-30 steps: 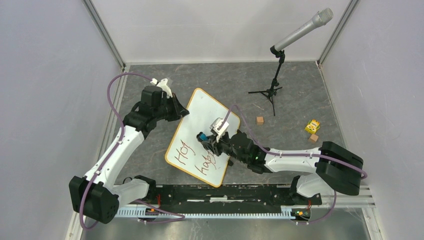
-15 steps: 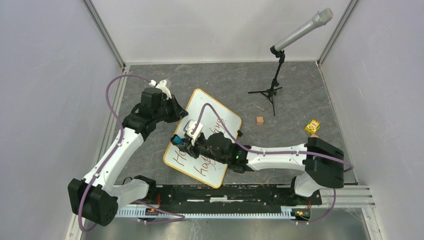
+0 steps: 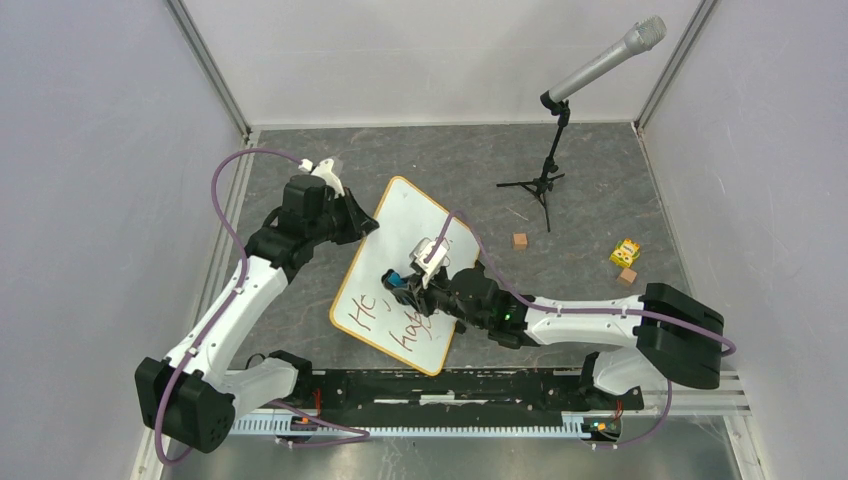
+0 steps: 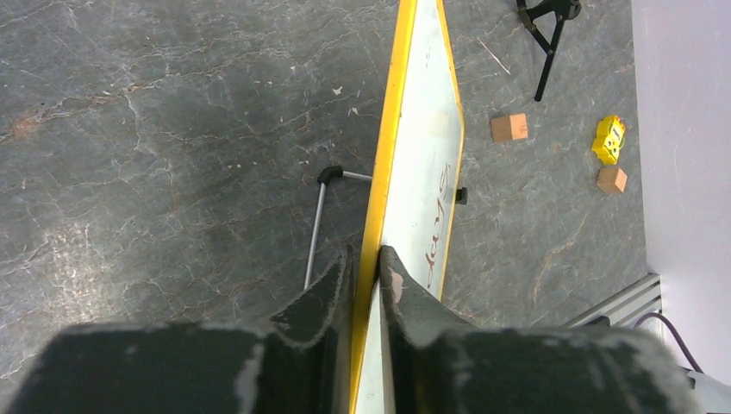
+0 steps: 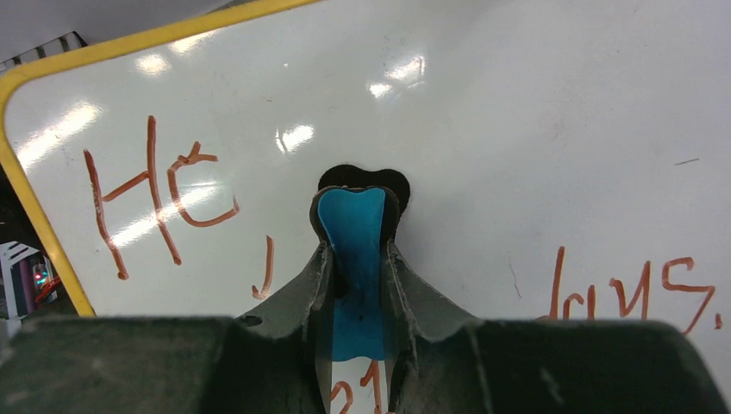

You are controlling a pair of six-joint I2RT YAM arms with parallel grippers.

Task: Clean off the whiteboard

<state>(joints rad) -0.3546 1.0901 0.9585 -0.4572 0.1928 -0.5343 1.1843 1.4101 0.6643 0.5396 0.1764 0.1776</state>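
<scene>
The whiteboard [image 3: 395, 225] has a yellow-orange frame and stands tilted on the grey floor, with red-brown handwriting on its lower part. My left gripper [image 3: 362, 222] is shut on the board's upper left edge; in the left wrist view [image 4: 366, 263] the fingers pinch the yellow frame [image 4: 390, 147]. My right gripper [image 3: 408, 283] is shut on a blue eraser [image 3: 399, 276] with a black pad, pressed on the board's middle. In the right wrist view the eraser [image 5: 355, 233] sits between the letters "Hc" [image 5: 159, 194] at left and more letters [image 5: 638, 289] at right.
A microphone on a black tripod [image 3: 548, 180] stands at the back right. A small wooden cube [image 3: 520, 240], a yellow toy [image 3: 626, 251] and another cube [image 3: 627, 275] lie to the right. A thin metal leg [image 4: 317, 228] props up the board behind.
My right gripper swept the eraser left across the board, then back to the middle. The first word, "Hoj", now reads "Hc". The left arm kept its grip.
</scene>
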